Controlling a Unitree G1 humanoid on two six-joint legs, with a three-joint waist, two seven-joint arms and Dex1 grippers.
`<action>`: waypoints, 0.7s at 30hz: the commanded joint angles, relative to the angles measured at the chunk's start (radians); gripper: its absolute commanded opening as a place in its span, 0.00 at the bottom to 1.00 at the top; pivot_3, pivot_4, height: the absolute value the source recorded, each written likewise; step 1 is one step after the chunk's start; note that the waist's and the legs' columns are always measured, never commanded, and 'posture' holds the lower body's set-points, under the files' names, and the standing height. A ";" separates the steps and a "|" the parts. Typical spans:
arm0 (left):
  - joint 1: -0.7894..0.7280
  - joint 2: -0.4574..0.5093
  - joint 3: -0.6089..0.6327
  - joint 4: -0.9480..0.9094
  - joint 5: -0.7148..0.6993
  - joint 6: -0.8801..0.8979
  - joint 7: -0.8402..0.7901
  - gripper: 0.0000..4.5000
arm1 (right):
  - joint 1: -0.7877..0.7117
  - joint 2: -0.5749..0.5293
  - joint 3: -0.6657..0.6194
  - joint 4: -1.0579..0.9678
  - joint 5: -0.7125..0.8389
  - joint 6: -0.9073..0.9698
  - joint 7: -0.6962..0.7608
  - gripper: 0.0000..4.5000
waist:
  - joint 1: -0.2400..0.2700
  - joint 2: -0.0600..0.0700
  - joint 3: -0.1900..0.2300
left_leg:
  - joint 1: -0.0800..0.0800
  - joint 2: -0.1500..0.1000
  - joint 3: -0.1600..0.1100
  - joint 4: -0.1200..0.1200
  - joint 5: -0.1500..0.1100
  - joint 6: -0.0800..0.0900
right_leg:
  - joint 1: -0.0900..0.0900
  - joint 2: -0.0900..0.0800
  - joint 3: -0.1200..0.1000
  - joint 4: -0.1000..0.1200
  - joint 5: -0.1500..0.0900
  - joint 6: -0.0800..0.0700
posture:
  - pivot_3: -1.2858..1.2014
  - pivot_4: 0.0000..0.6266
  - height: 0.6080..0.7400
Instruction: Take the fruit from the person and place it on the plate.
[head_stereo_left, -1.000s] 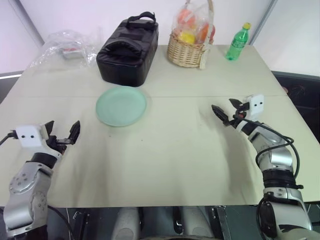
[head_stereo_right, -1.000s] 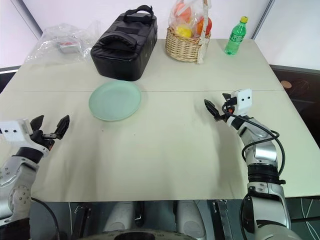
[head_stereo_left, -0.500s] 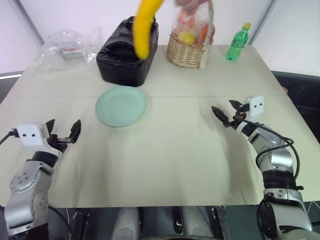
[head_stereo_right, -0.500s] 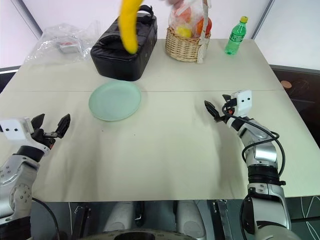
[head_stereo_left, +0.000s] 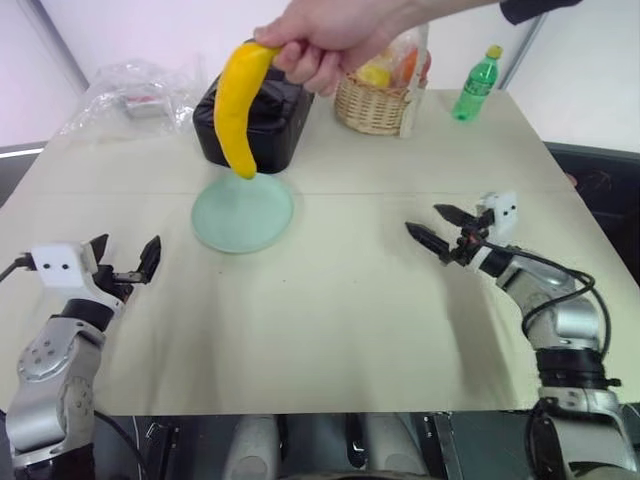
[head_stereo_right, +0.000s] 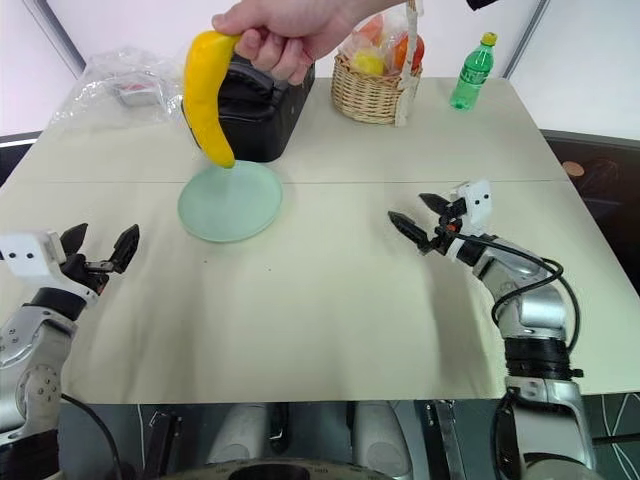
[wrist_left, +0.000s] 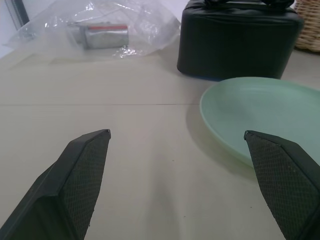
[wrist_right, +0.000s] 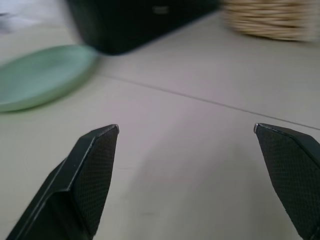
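Table (head_stereo_left: 330, 330), banana (head_stereo_left: 236, 105) well beyond right end effector (head_stereo_left: 432, 228)

The person's hand (head_stereo_left: 325, 40) hides the upper end of the banana (head_stereo_left: 237, 107); the forearm is cut off by the top edge, with only a scrap of dark sleeve (head_stereo_left: 535, 8) showing. The banana's lower tip overlaps the far rim of the plate (head_stereo_left: 243, 213); contact cannot be judged. The hand covers part of the black bag (head_stereo_left: 275, 125) and the basket (head_stereo_left: 372, 103). The item inside the clear plastic bag (head_stereo_left: 130, 92) looks like a small silver can with a red band. The right wrist view is blurred.
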 joint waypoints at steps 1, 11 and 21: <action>-0.030 0.051 0.009 -0.026 -0.028 0.021 -0.034 1.00 | -0.007 -0.057 -0.005 -0.170 0.111 0.142 0.048 0.98 | 0.001 0.000 0.000 | 0.000 0.000 0.000 0.000 0.000 0.000 | 0.000 0.000 0.000 0.000 0.000 0.000 | 0.52 0.24 1.00; -0.316 0.297 -0.076 -0.085 -0.256 0.243 -0.245 1.00 | -0.076 -0.059 0.014 -0.282 0.156 0.237 0.018 0.98 | 0.002 -0.001 0.000 | -0.001 0.000 -0.001 0.001 0.000 0.000 | 0.000 0.000 -0.001 0.000 0.000 0.000 | 0.52 0.24 1.00; -0.569 0.271 -0.236 0.016 -0.207 0.235 -0.273 1.00 | -0.142 -0.017 -0.016 -0.373 0.290 0.318 -0.055 0.98 | 0.000 -0.001 0.000 | -0.001 0.000 -0.001 0.001 0.000 0.000 | 0.000 0.002 -0.001 0.000 0.000 0.000 | 0.52 0.24 1.00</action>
